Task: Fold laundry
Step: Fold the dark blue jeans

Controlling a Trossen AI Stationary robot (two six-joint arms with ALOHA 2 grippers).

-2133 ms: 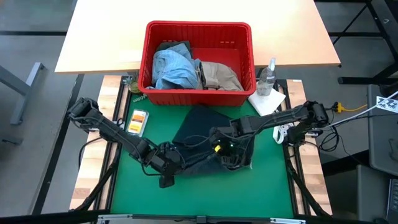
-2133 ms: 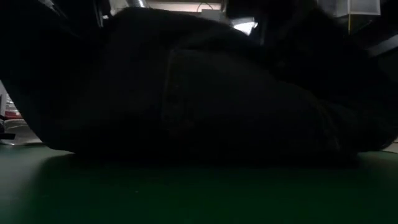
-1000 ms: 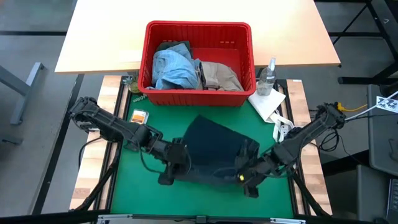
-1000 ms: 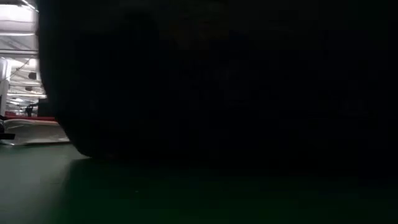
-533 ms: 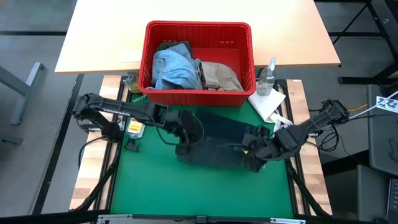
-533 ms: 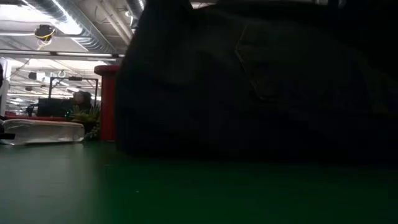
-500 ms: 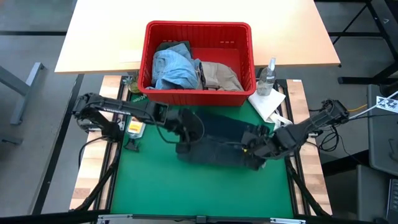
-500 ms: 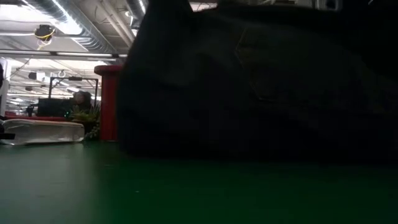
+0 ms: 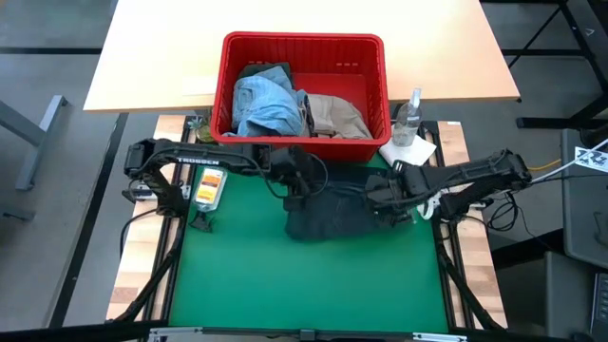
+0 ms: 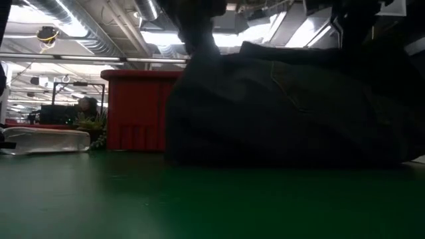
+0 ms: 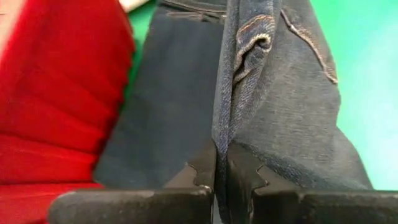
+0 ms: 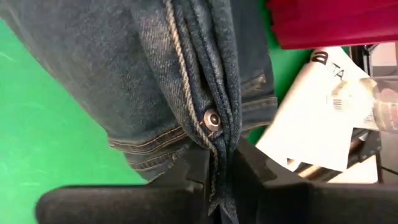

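The dark jeans [image 9: 340, 211] lay bunched on the green mat [image 9: 237, 275] of the bench, just in front of the red basket [image 9: 304, 47]. The left tool [image 9: 302, 182] was pinched tight on 1 edge of the jeans, and its wrist view showed a fold of denim squeezed between its 2 fingers [image 11: 202, 168]. The right tool [image 9: 391, 201] was pinched tight on the other side, at the waistband, close to the metal button [image 12: 212, 118]. Both tools held the cloth near the basket side, likely so they could bring 1 half over the other and make a neat fold. The fold looked only partly done, because the jeans were lumpy and not flat. More laundry, a light blue piece [image 9: 261, 103] and a tan piece [image 9: 337, 116], waited in the basket. A white paper [image 9: 407, 152] and a clear bottle [image 9: 408, 116] sat beside the right arm, near enough to get bumped.
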